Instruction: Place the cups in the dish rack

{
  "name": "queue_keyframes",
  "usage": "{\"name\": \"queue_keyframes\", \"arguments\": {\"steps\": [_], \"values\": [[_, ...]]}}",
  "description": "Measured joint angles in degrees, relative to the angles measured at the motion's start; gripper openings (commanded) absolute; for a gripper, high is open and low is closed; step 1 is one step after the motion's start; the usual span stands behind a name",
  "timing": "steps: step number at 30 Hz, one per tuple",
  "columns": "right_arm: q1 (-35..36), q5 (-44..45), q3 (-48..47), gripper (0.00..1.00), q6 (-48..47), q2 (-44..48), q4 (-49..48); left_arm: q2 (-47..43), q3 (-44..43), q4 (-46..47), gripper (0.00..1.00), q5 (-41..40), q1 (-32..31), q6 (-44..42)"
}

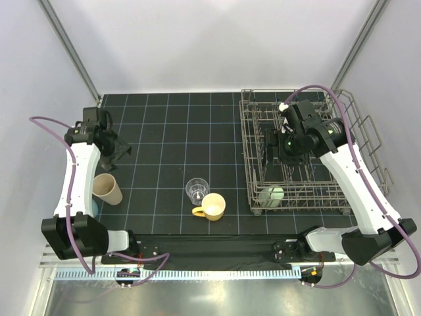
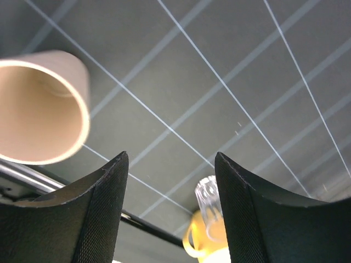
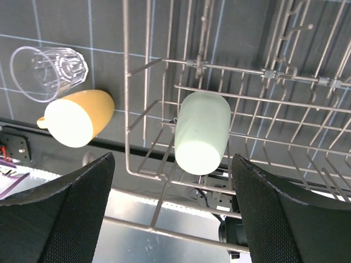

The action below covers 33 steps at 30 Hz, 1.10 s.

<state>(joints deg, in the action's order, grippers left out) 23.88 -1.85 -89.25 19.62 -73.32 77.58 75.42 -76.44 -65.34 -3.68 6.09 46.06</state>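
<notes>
The grey wire dish rack (image 1: 355, 131) stands at the right. A pale green cup (image 1: 271, 196) lies in its near left corner, also in the right wrist view (image 3: 201, 131). My right gripper (image 1: 275, 149) hangs open and empty above the rack, over that cup (image 3: 173, 159). The yellow mug (image 1: 212, 206) and clear glass (image 1: 196, 190) stand mid-table. The tan tumbler (image 1: 107, 189) lies at the left, with a sliver of the light blue cup (image 1: 96, 209) showing behind my left arm. My left gripper (image 1: 118, 149) is open and empty beyond the tumbler (image 2: 41, 107).
The black gridded mat (image 1: 171, 138) covers the table. The rack's upright tines (image 3: 219, 66) and raised wire sides are below my right gripper. The table's near edge has a metal rail (image 1: 210, 271). Grey walls close in at the back and sides.
</notes>
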Motion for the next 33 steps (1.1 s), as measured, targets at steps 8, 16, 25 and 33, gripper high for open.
{"name": "queue_keyframes", "arguments": {"steps": [8,16,25,33], "values": [[0.0,-0.9,-0.4,0.86,-0.7,1.7,0.1,3.1,-2.1,-2.0,0.57,-9.4,2.0,0.0],[0.0,-1.1,-0.4,1.0,-0.5,2.7,0.2,5.2,-1.8,-3.1,0.56,-13.3,2.4,0.0],[0.0,-4.0,1.0,1.0,-0.2,5.7,0.0,6.1,2.4,-2.6,0.56,-13.7,3.4,0.0],[0.0,-9.2,4.8,0.98,0.0,7.0,0.6,7.8,5.1,-0.6,0.55,-13.1,3.7,0.0]]}}
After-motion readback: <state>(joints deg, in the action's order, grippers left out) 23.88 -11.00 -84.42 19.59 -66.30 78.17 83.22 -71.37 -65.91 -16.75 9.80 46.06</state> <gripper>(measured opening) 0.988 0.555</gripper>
